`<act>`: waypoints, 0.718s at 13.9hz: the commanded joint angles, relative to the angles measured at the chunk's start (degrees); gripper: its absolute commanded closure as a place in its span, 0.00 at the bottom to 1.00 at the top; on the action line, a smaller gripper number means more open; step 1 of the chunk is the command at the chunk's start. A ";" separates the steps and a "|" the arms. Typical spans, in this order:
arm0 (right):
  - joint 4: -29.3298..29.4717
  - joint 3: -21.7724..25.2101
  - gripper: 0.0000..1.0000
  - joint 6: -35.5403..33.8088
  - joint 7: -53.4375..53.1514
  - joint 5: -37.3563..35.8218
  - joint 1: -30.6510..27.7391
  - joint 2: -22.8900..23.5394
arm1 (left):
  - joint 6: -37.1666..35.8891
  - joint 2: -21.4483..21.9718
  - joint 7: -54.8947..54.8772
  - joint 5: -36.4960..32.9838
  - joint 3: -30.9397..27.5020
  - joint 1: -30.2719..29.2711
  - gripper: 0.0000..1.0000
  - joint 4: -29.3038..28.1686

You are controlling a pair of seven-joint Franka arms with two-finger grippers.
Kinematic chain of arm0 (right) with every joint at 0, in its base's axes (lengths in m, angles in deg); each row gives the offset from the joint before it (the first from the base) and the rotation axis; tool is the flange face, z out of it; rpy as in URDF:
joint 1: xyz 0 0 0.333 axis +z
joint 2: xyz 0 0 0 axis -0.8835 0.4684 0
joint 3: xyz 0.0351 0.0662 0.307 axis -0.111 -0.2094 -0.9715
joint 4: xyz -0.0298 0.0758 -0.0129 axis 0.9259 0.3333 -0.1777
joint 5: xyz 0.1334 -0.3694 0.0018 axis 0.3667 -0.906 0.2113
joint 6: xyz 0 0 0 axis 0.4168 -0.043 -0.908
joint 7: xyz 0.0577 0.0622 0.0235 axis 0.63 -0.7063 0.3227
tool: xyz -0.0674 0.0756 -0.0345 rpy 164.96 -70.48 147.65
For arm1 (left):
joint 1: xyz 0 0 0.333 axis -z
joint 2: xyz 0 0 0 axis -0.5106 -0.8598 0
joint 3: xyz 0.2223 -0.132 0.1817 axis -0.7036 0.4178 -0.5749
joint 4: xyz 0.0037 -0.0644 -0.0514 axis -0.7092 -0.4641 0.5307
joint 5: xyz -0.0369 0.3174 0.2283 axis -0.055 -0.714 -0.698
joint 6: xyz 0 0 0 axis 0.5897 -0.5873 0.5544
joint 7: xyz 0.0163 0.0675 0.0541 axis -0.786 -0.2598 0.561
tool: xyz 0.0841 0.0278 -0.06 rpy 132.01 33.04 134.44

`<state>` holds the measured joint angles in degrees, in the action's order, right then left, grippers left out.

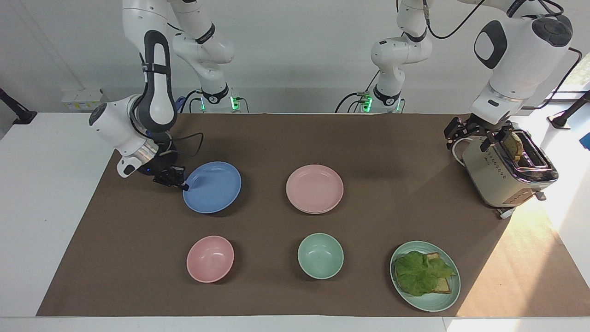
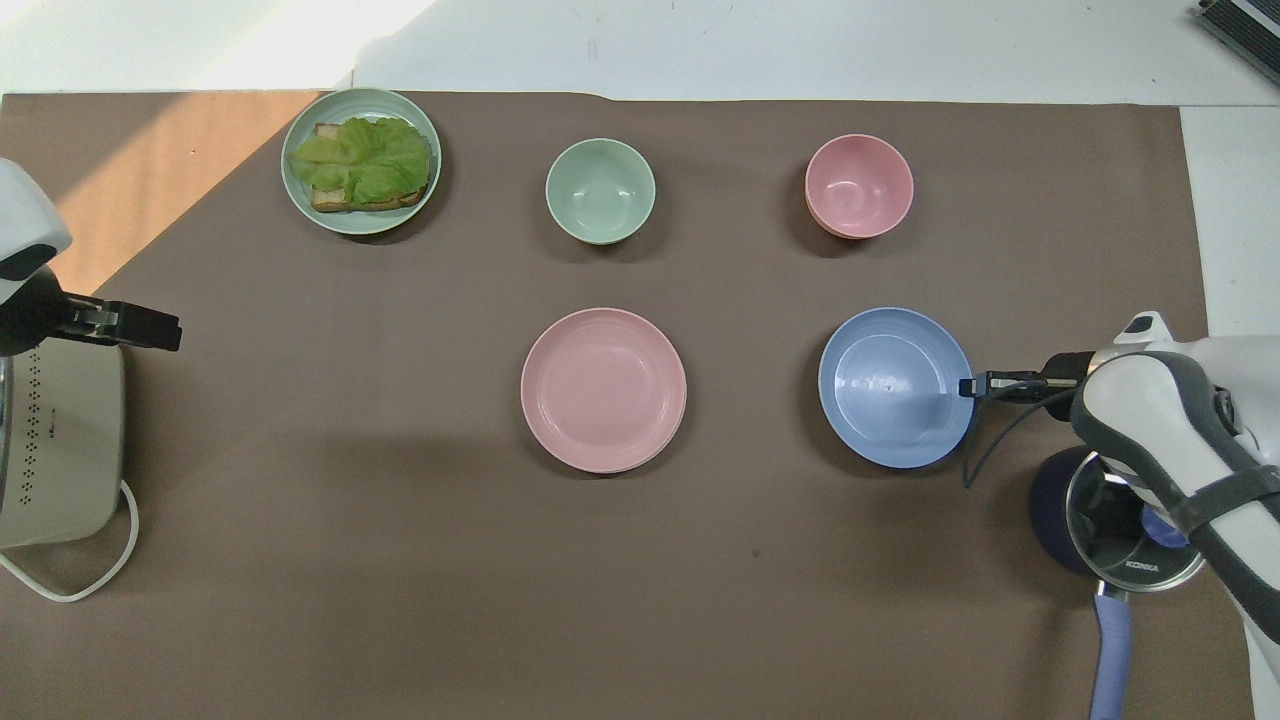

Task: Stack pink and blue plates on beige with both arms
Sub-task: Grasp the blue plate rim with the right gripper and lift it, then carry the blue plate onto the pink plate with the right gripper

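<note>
A brown mat point(image 1: 276, 138) covers the white table, with a pink bowl point(image 1: 210, 258), mint bowl point(image 1: 320, 255) and lettuce-toast plate point(image 1: 425, 275) farthest from the robots. The right gripper point(image 1: 183, 186) pinches the round cornflower-blue plate point(image 1: 213, 186) by its rim, beside the pale pink plate point(image 1: 315, 188). The left gripper point(image 1: 474, 133) hangs wide open over the toaster point(image 1: 507, 173).

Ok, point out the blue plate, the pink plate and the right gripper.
blue plate point(image 1: 213, 186), facing view, on its flat inner floor.
pink plate point(image 1: 315, 188), facing view, on its centre.
right gripper point(image 1: 183, 186), facing view, at the fingertips shut on the blue plate's rim.
</note>
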<state>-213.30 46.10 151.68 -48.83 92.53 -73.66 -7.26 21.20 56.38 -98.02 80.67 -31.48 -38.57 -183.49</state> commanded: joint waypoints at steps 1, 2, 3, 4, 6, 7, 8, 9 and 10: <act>-0.13 -0.28 1.00 -1.87 -5.39 1.57 3.75 -4.42 | -1.02 0.90 -0.46 -1.06 0.10 -0.39 0.00 -0.06; 0.31 -0.28 1.00 -1.78 -8.81 1.22 6.46 -4.69 | -0.93 0.90 -0.37 -1.06 0.10 -0.39 0.00 0.02; 0.57 -0.28 1.00 -0.91 -12.33 0.17 9.19 -4.52 | -0.93 0.90 -0.46 -1.06 -0.07 -0.39 0.00 0.02; 0.49 -0.19 1.00 -0.64 -15.41 -1.06 12.35 -4.43 | -0.84 0.90 -0.20 -1.06 -0.07 -0.48 0.00 0.02; 0.40 -0.27 1.00 4.69 -24.88 -6.66 18.68 -4.17 | -0.40 0.73 -0.02 -0.63 -0.16 -0.57 0.00 0.20; 0.49 -0.19 1.00 6.02 -30.58 -10.18 22.54 -3.99 | -0.31 0.64 0.07 -0.54 -0.25 -0.57 0.00 0.29; 0.92 -0.19 1.00 6.30 -36.38 -13.69 25.01 -3.82 | -0.23 0.64 0.15 -0.45 -0.25 -0.66 0.00 0.29; 1.19 -0.27 1.00 6.39 -40.62 -16.60 26.69 -2.95 | -0.23 0.64 0.16 -0.45 -0.25 -0.66 0.00 0.46; 1.28 -0.28 1.00 7.35 -42.92 -18.11 28.27 -2.16 | -0.05 0.64 -0.02 -0.53 -0.25 -0.66 0.00 0.29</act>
<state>-212.80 45.72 157.63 -86.74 78.08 -47.29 -11.06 21.22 56.41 -97.98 80.68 -31.93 -38.67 -183.39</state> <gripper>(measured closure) 0.960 0.000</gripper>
